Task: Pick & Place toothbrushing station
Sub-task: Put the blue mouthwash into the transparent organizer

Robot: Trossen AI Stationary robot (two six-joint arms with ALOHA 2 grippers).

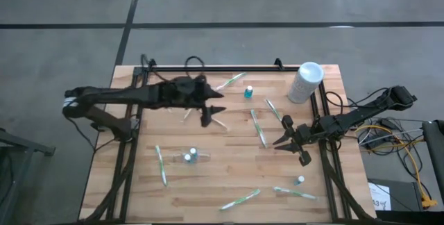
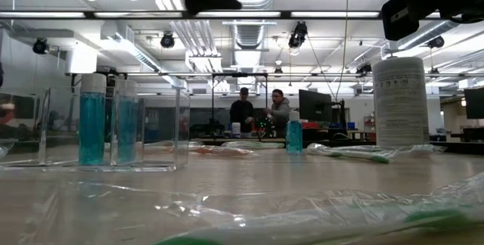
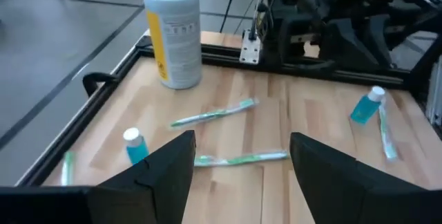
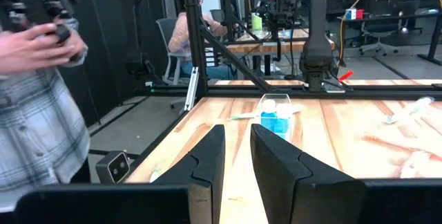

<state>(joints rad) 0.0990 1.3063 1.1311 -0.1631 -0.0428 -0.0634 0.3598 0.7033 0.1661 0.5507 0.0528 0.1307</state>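
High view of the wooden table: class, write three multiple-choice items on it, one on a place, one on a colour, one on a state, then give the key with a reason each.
1. Where does the white cylindrical wipes canister stand?
A. far right corner of the wooden slat table
B. near left corner
C. table centre

2. What colour is the liquid in the small clear bottles?
A. red
B. blue
C. yellow

3. How are the fingers of the left gripper?
A. spread apart, empty
B. clamped on a toothbrush
C. clamped on a bottle

Key: 1 A, since the high view shows the canister at the table's far right corner, beyond the right gripper. 2 B, since the bottle in the left wrist view holds blue liquid. 3 A, since that wrist view shows a wide gap between the dark fingers with only table and wrapped green toothbrushes beyond.
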